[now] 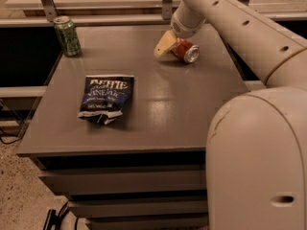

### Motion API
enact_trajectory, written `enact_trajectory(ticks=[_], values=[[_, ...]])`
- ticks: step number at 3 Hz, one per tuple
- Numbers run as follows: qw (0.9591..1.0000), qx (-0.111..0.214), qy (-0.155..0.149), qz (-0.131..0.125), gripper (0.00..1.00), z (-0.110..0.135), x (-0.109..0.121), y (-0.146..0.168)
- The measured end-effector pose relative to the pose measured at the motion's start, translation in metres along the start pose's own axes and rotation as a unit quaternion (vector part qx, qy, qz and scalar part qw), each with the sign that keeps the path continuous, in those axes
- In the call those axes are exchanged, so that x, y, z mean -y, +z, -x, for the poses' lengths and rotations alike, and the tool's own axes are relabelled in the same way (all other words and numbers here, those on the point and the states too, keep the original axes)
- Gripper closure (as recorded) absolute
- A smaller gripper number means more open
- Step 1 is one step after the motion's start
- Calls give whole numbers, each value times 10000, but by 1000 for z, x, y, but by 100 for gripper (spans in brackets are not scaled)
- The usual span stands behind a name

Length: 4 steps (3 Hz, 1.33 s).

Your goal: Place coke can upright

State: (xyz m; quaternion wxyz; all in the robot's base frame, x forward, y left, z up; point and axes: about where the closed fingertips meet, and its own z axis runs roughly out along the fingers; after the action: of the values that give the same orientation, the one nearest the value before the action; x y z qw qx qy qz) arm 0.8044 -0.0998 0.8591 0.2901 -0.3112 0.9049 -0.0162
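Note:
The coke can [186, 52] is red with a silver end. It lies on its side at the back right of the grey table [158, 109], its silver end towards the front right. My gripper [168, 45] reaches down from the arm at the top of the view. It sits at the can's left side, low over the table and close against the can. It is open and does not hold the can.
A green can [66, 35] stands upright at the table's back left corner. A dark blue chip bag [106, 98] lies left of the middle. A rail with metal posts [167, 1] runs behind the table. My arm's large body [259, 157] fills the right foreground.

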Motion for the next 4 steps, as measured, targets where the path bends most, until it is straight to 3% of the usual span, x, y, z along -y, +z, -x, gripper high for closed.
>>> enact_trajectory(ticks=[2, 4], values=[[9990, -382, -161, -166, 0, 5, 7, 4], [9992, -396, -91, 50, 0, 0, 4, 7]])
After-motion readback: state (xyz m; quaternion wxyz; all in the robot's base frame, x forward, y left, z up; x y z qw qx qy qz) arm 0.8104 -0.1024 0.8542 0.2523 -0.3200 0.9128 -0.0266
